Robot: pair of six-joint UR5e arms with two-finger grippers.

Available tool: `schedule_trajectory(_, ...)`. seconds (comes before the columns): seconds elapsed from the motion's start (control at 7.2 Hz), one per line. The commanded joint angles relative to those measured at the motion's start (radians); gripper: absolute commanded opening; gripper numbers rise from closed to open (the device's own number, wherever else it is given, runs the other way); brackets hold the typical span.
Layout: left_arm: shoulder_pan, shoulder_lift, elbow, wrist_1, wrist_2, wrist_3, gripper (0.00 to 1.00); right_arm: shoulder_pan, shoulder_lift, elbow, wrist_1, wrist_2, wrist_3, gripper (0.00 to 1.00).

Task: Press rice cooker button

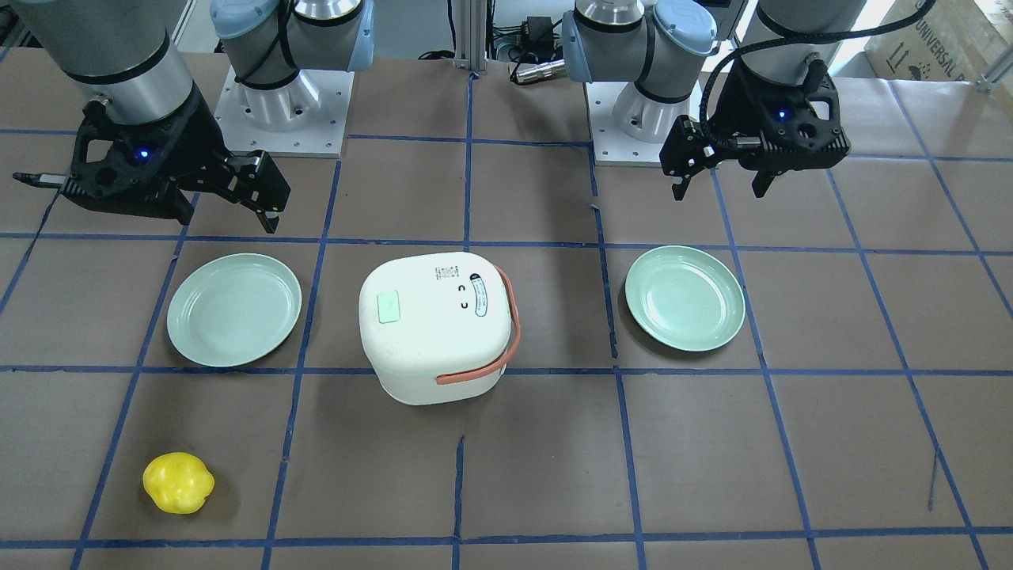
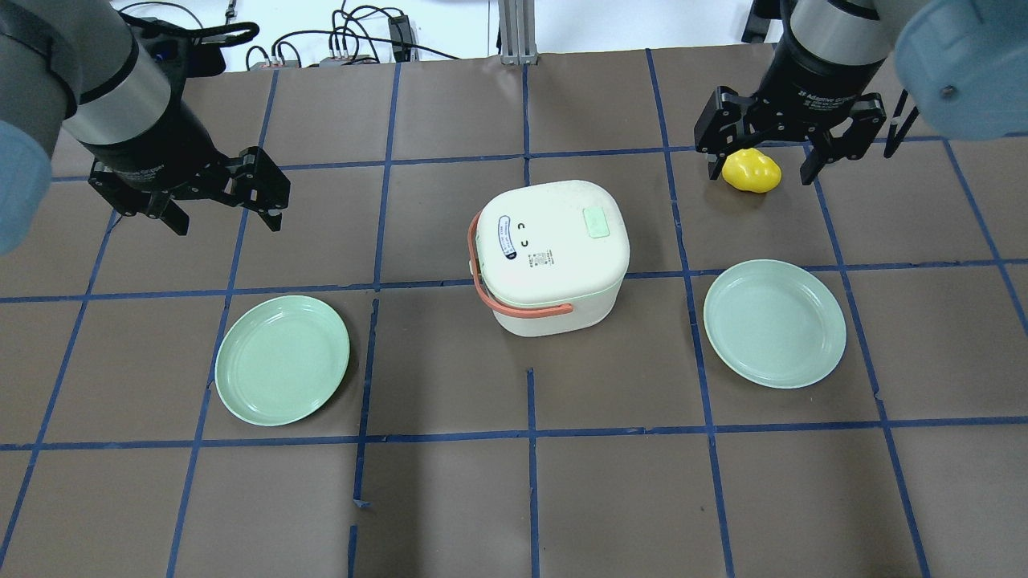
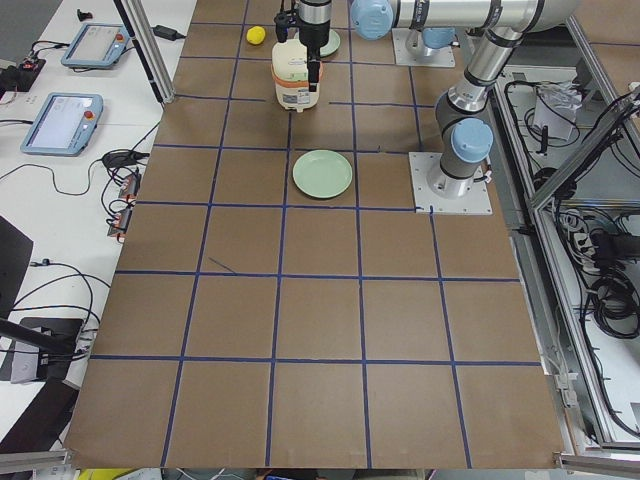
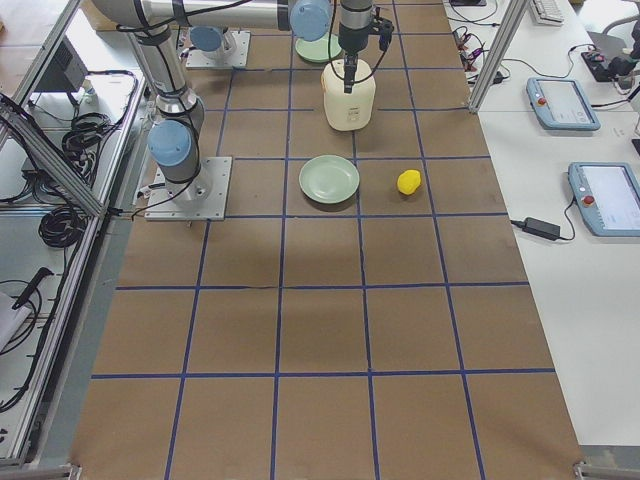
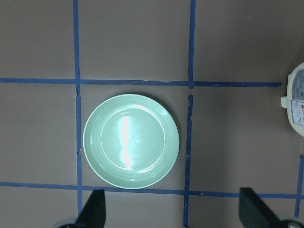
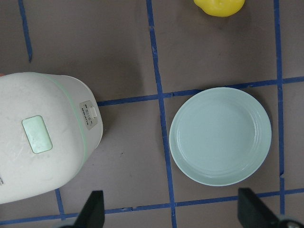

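Note:
A white rice cooker (image 1: 435, 324) with an orange handle stands in the middle of the table, lid shut. A pale green rectangular button (image 1: 389, 306) sits on its lid and also shows in the overhead view (image 2: 596, 222) and the right wrist view (image 6: 37, 134). My left gripper (image 2: 225, 221) is open and empty, held high above a green plate (image 5: 130, 141), to the cooker's left. My right gripper (image 2: 759, 175) is open and empty, held high beyond the cooker's right side, above the other green plate (image 6: 221, 135).
A yellow lemon-like fruit (image 1: 178, 482) lies on the table on the operators' side, on my right. The two green plates (image 2: 283, 359) (image 2: 774, 323) flank the cooker. Blue tape lines grid the brown table.

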Motion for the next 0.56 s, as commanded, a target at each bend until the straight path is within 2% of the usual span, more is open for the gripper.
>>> schedule_trajectory(0.0,0.0,0.0,0.0,0.0,0.0,0.0,1.0,0.0,0.0,0.0,0.0,-0.001,0.0,0.99)
schedule_trajectory(0.42,0.0,0.0,0.0,0.0,0.0,0.0,1.0,0.0,0.0,0.0,0.001,0.006,0.0,0.99)
